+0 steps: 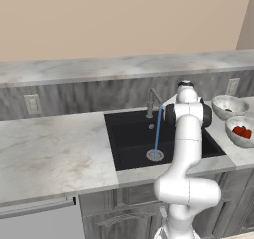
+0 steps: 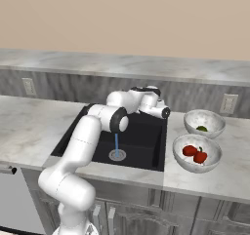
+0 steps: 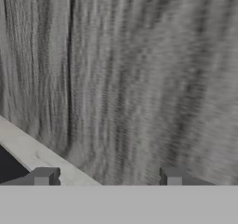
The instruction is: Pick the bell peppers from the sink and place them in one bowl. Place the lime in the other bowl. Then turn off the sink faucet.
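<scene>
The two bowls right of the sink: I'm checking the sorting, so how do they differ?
The nearer bowl holds two red bell peppers, while the farther bowl holds one green lime. The nearer bowl sits toward the counter's front edge; the farther bowl sits closer to the backsplash. Both are round, light-grey and speckled, and look alike in size.

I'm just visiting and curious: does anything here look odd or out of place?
Only one thing: the faucet is running, a blue stream falling to the drain of the sink, which holds no food. The peppers and lime sit tidily in separate bowls.
</scene>
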